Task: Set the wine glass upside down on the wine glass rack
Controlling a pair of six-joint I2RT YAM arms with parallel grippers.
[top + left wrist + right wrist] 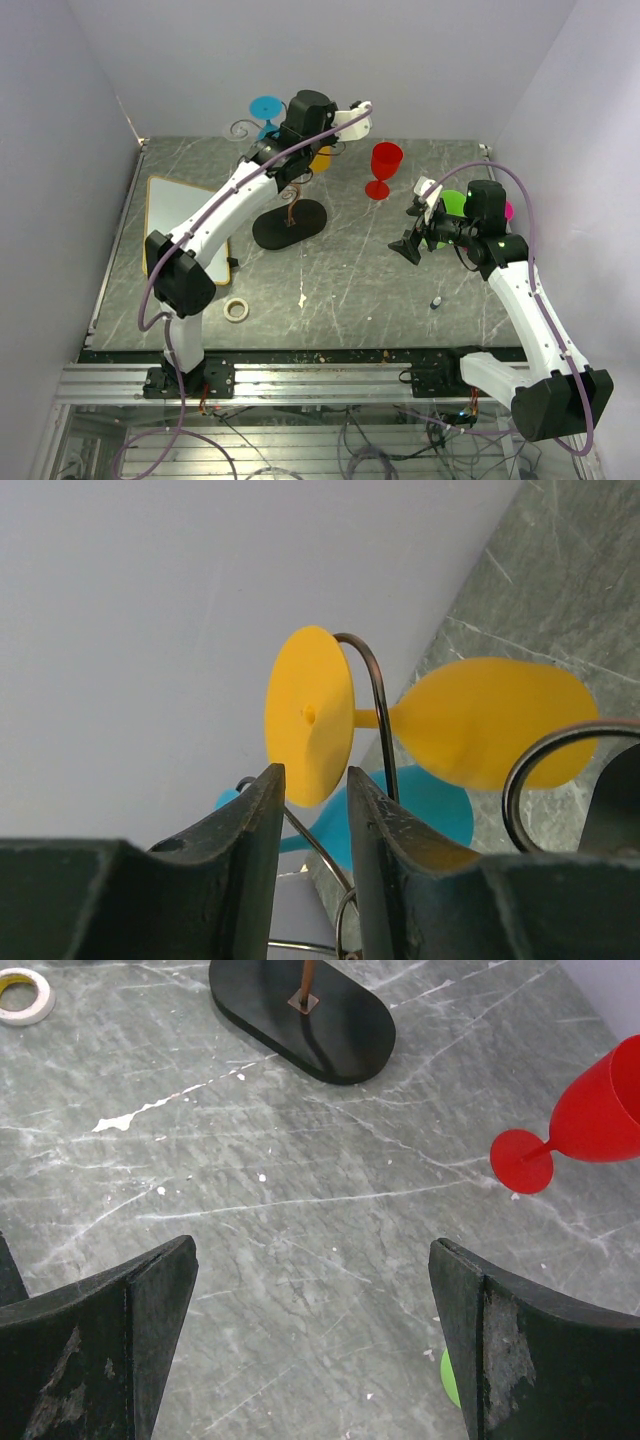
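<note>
The wine glass rack (pixel 290 222) stands at the back middle on its black oval base, with a wire scroll (pixel 378 710) close in the left wrist view. A yellow wine glass (pixel 490 720) hangs in that scroll by its stem, its foot (pixel 310 715) toward me. My left gripper (pixel 310 780) is at the foot's edge, jaws narrowly apart and holding nothing; in the top view it (pixel 312 160) is at the rack's top. A blue glass (pixel 265 108) hangs behind. My right gripper (pixel 412 243) is wide open and empty above the table (pixel 312 1260).
A red wine glass (pixel 385 168) stands upright right of the rack and also shows in the right wrist view (pixel 590 1120). Green (pixel 455 205) and pink (pixel 508 210) glasses sit by the right arm. A white board (pixel 190 225) lies left, a tape roll (pixel 236 309) near the front.
</note>
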